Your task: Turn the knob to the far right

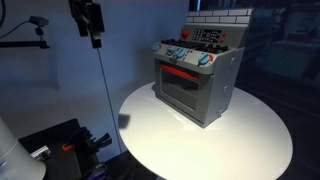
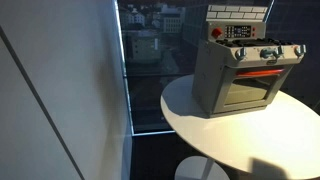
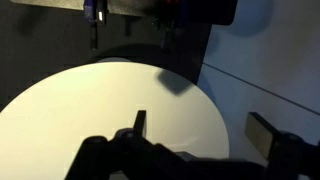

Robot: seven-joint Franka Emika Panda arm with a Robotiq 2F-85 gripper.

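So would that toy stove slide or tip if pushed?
Likely light: the toy stove looks like hollow plastic, so it may slide on the smooth round table. Its broad, boxy base standing flat makes tipping less likely.

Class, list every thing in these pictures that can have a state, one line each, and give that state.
toy stove: upright on the round table.
oven door: shut.
knob: not touched by anything; its setting is too small to tell.
tool: open, holding nothing, well away from the toy stove.
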